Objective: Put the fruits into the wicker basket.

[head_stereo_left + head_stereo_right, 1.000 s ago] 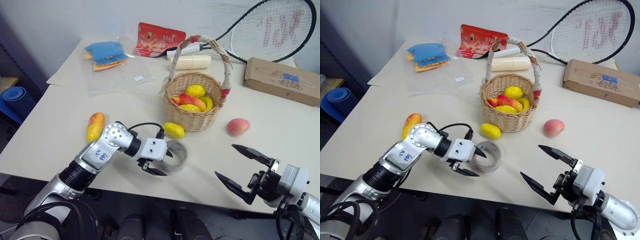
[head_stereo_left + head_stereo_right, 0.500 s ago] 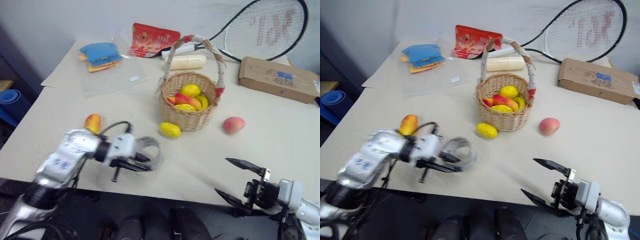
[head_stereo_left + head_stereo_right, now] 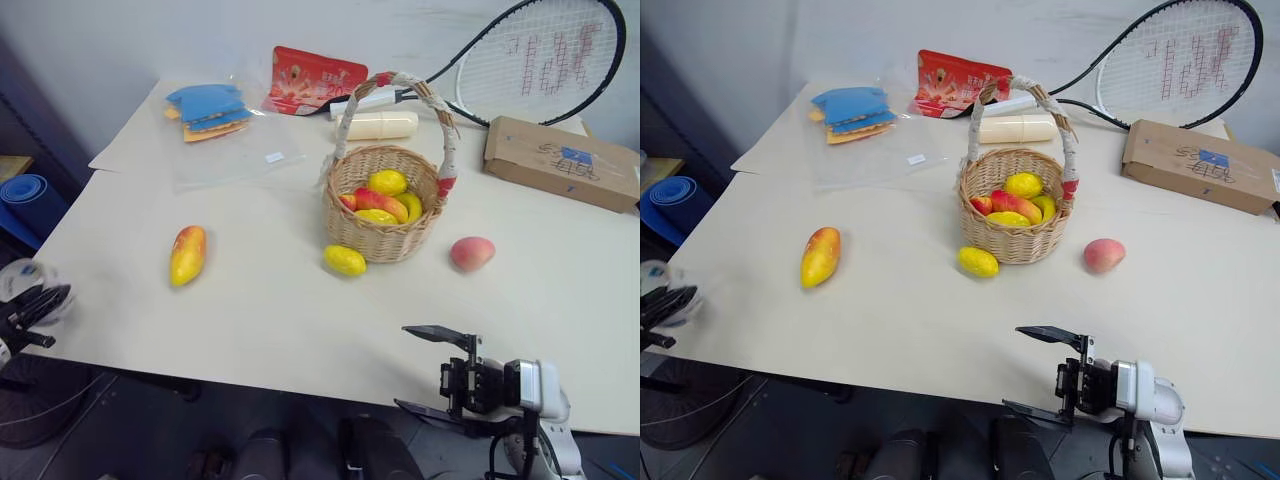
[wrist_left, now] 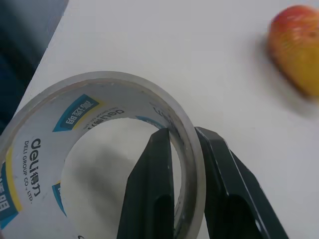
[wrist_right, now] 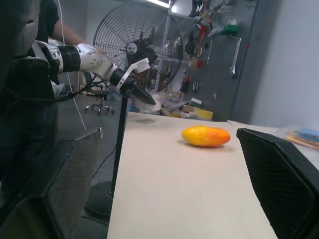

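Observation:
The wicker basket (image 3: 385, 237) stands mid-table with several yellow and red fruits (image 3: 386, 195) inside. On the table around it lie a mango (image 3: 188, 254) to the left, a lemon (image 3: 345, 260) by its front and a peach (image 3: 472, 253) to its right. My left gripper (image 3: 28, 308) is over the table's front left corner, shut on the wall of a clear tape roll (image 4: 84, 102). The mango (image 4: 296, 47) lies beyond it. My right gripper (image 3: 430, 370) is open and empty at the table's front edge, pointing left toward the mango (image 5: 205, 136).
Behind the basket lie a cream cylinder (image 3: 378, 125), a red packet (image 3: 315, 75), a racket (image 3: 540, 55) and a cardboard box (image 3: 560, 160). A clear bag of blue pieces (image 3: 210, 110) lies at the back left. A fan (image 5: 134, 45) stands off the table's left side.
My left gripper closed on the tape roll and carried it from the table's front to its front left corner. The right gripper drifted left and down, still open.

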`<state>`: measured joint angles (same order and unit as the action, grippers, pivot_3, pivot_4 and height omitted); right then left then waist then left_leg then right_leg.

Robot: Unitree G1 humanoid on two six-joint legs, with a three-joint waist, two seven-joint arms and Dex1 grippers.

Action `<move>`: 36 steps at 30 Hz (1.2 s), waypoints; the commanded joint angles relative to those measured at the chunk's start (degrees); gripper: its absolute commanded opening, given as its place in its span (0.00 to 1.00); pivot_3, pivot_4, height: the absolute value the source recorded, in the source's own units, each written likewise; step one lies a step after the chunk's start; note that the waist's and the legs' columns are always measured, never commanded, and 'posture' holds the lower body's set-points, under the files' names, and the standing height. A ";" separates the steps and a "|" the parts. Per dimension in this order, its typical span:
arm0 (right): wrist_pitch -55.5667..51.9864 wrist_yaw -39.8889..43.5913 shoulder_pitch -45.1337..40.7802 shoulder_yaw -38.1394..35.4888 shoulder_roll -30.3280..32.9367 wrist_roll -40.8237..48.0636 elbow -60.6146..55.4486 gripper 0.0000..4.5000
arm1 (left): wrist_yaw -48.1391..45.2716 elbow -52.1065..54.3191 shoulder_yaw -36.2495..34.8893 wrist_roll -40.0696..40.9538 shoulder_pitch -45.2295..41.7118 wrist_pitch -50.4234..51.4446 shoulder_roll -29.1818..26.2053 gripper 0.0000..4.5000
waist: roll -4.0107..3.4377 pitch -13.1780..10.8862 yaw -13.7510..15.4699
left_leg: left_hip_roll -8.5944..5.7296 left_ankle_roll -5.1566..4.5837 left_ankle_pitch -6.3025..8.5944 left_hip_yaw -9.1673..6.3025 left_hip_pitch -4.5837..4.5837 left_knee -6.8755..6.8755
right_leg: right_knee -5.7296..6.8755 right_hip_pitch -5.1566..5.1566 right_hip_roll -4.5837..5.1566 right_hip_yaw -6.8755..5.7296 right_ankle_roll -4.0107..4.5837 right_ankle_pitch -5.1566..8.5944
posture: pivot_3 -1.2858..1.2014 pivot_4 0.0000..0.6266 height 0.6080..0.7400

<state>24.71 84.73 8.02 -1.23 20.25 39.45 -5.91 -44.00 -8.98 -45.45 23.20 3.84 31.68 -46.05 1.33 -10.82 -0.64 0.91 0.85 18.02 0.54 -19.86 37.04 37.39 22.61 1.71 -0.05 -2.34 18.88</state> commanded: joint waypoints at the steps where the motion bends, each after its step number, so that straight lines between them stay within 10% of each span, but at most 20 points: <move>1: 3.53 1.94 -0.51 0.17 -0.44 -1.46 2.50 1.00 | -0.33 -4.24 2.80 -0.18 -3.02 -4.46 -0.26 0.08 | 0.03 0.02 0.37 | 0.00 0.00 0.00 0.00 -0.01 -0.01 | -0.01 0.01 0.02 -0.01 0.00 0.00 | 0.52 0.24 1.00; 3: 4.45 1.91 -0.70 -0.27 -0.37 -1.76 4.02 1.00 | -0.08 -5.10 4.41 0.84 -5.39 -4.09 -0.11 0.08 | 0.03 0.02 0.61 | 0.00 0.02 0.02 0.00 -0.07 -0.02 | -0.03 0.05 0.05 -0.03 0.01 0.00 | 0.52 0.24 1.00; 13: -3.92 -9.27 -3.04 -0.07 2.07 -2.83 -7.03 1.00 | -5.19 -0.55 6.57 1.08 -4.68 1.22 -13.36 0.77 | 0.00 0.00 -1.08 | 0.01 0.04 -0.07 0.08 -0.36 -0.11 | 0.03 0.28 0.44 -0.48 0.10 0.05 | 0.52 0.24 1.00; 18: -5.92 -12.50 -5.09 -1.81 3.25 -1.99 -9.23 1.00 | -4.14 0.14 15.90 4.81 -17.19 19.52 -20.61 0.77 | -0.11 -0.05 -0.35 | 0.04 0.10 -0.23 0.11 -0.37 -0.19 | 0.06 0.22 0.77 -0.94 0.18 0.10 | 0.52 0.24 1.00; 24: -7.55 -16.64 -8.04 -1.45 2.31 -2.22 -10.91 1.00 | 5.28 -2.14 24.61 6.26 -36.08 31.78 -9.08 0.77 | -0.26 -0.07 0.46 | -0.04 0.02 -0.25 0.18 -0.50 -0.10 | 0.09 0.23 0.87 -1.03 0.05 0.03 | 0.52 0.24 1.00; 36: -10.30 -19.90 -9.13 -0.31 2.66 -3.49 -13.93 1.00 | 7.01 -8.63 37.04 1.51 -42.61 31.41 0.58 0.77 | -0.10 -0.05 -0.70 | -0.05 0.11 -0.46 0.22 -1.25 0.27 | 0.43 0.99 0.76 -1.05 -0.14 -0.06 | 0.52 0.24 1.00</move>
<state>14.68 65.63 -0.69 -1.78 22.55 35.59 -16.84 -36.19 -17.43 -8.85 25.02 -37.70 63.34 -45.40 1.23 -10.87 -1.34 0.87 0.98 17.52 0.75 -21.10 37.31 37.84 23.59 2.46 -1.09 -2.48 18.82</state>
